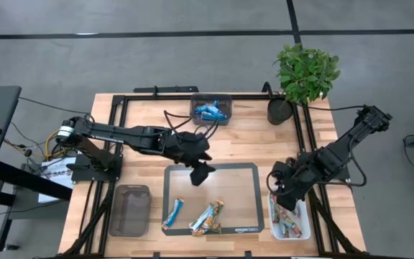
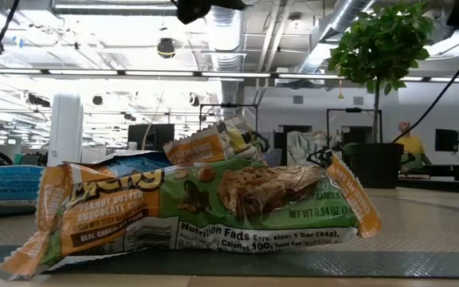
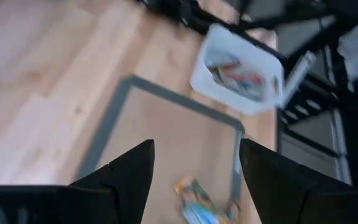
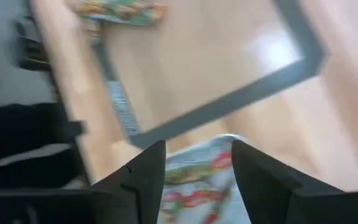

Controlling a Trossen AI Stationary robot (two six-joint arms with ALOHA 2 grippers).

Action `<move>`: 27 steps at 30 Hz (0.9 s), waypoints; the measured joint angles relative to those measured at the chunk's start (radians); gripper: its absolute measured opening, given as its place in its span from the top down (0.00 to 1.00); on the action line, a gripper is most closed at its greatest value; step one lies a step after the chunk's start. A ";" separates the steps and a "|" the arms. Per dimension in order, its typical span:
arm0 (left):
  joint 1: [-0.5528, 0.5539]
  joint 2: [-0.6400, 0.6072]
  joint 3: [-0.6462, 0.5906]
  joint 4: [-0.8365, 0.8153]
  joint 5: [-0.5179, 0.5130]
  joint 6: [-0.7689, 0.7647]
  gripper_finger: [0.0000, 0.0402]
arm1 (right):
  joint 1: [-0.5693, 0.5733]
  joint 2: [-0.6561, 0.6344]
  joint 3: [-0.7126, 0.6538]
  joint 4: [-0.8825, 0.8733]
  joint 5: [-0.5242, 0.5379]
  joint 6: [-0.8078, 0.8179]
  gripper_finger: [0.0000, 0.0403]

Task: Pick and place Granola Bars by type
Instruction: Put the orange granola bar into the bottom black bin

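Observation:
Several granola bars in gold and blue wrappers (image 1: pixel 207 218) lie on the grey-framed mat (image 1: pixel 254 169) near its near edge, and one lies apart (image 1: pixel 172 214). They fill the low view (image 2: pixel 213 207). Blue bars lie in a dark tray (image 1: pixel 210 109) at the far side. Red multicoloured bars lie in a white tray (image 1: pixel 290 221) at the near right. My left gripper (image 1: pixel 200 174) hangs open and empty over the mat's far edge, as its wrist view shows (image 3: pixel 196 168). My right gripper (image 1: pixel 286 200) is open well above the white tray, with red bars (image 4: pixel 197 177) showing below its fingers.
An empty grey tray (image 1: pixel 129 210) stands at the near left beside the mat. A potted plant (image 1: pixel 304 75) stands at the far right corner. Black rails (image 1: pixel 157 96) frame the table. Bare wood lies between the mat and the blue bars' tray.

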 joint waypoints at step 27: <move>-0.302 0.155 -0.008 -0.609 0.114 -0.546 0.43 | -0.019 0.004 -0.001 0.147 0.384 -0.427 0.60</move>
